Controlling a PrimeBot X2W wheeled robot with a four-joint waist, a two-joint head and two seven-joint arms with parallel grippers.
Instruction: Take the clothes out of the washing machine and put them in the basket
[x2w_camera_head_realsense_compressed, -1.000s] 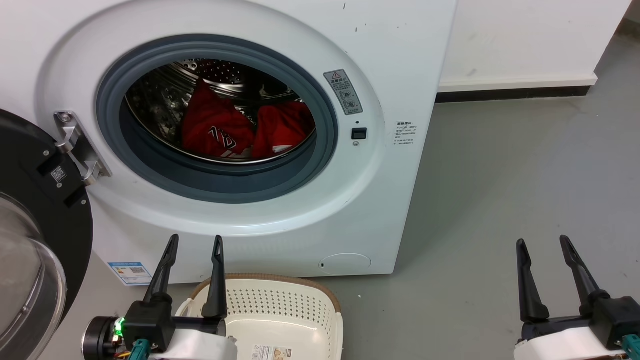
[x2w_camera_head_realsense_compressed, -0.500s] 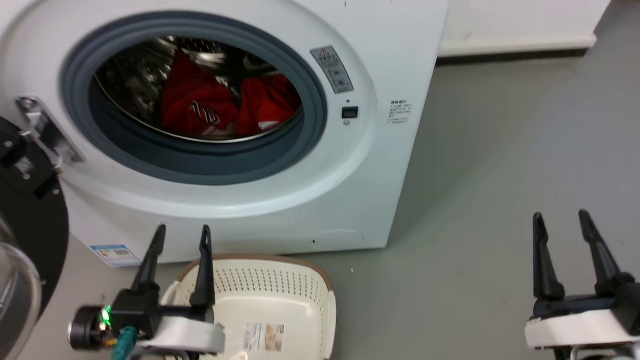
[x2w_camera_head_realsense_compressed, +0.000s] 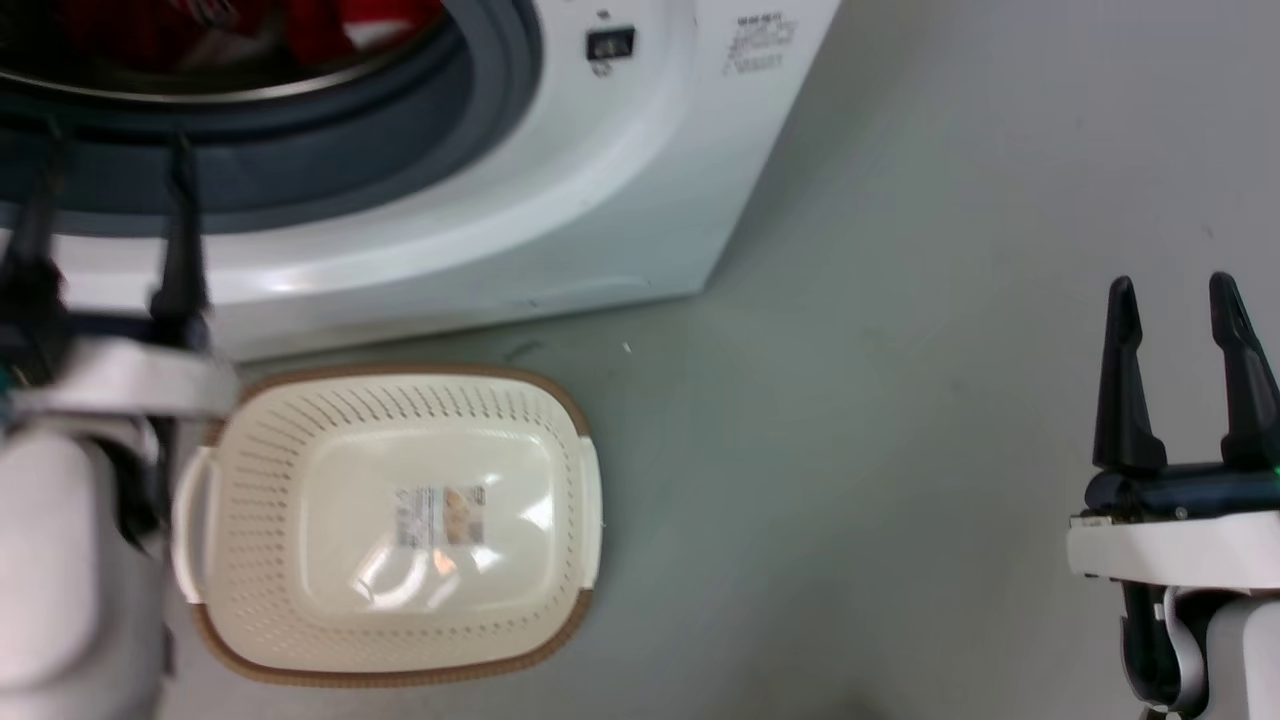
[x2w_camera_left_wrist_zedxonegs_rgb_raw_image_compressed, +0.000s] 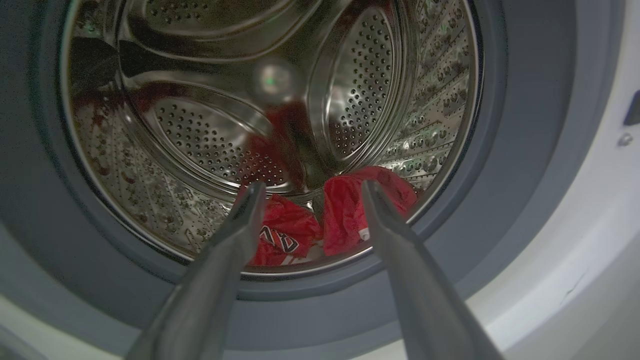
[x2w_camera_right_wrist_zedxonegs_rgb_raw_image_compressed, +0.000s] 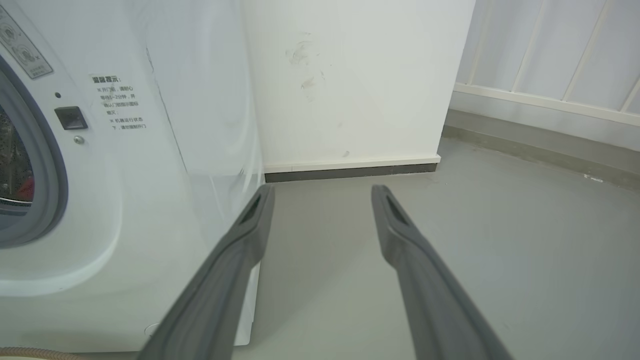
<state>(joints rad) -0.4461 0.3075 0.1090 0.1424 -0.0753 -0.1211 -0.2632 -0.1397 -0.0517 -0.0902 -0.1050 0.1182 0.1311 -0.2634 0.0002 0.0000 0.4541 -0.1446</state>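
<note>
The washing machine (x2w_camera_head_realsense_compressed: 560, 200) stands on a grey floor (x2w_camera_head_realsense_compressed: 900, 400) with its porthole uncovered, ringed by a grey rubber rim (x2w_camera_left_wrist_zedxonegs_rgb_raw_image_compressed: 525, 125). The clothes (x2w_camera_left_wrist_zedxonegs_rgb_raw_image_compressed: 345, 210), two red garments, lie side by side at the bottom of the perforated steel drum (x2w_camera_left_wrist_zedxonegs_rgb_raw_image_compressed: 360, 90); the left one carries black-and-white lettering (x2w_camera_left_wrist_zedxonegs_rgb_raw_image_compressed: 280, 240), and the right one shows a small patch of white at its lower edge. The left pincer (x2w_camera_left_wrist_zedxonegs_rgb_raw_image_compressed: 312, 186) is spread and points into the porthole, with the garments visible between and beyond its two fingers and not touched by them. In the head view this pincer sits at the upper left, blurred, its fingers crossing the lower arc of the rubber rim. The basket (x2w_camera_head_realsense_compressed: 400, 672) rests upright on the floor just in front of the machine, beside the left arm's pale forearm, and the label sticker (x2w_camera_head_realsense_compressed: 440, 515) on its base is in plain sight. The right pincer (x2w_camera_head_realsense_compressed: 1171, 283) hangs at the lower right of the head view, spread, with bare floor between its fingers, well apart from the basket. Its own wrist view looks past the machine's front right corner towards a white wall (x2w_camera_right_wrist_zedxonegs_rgb_raw_image_compressed: 350, 75) with a dark skirting.
</note>
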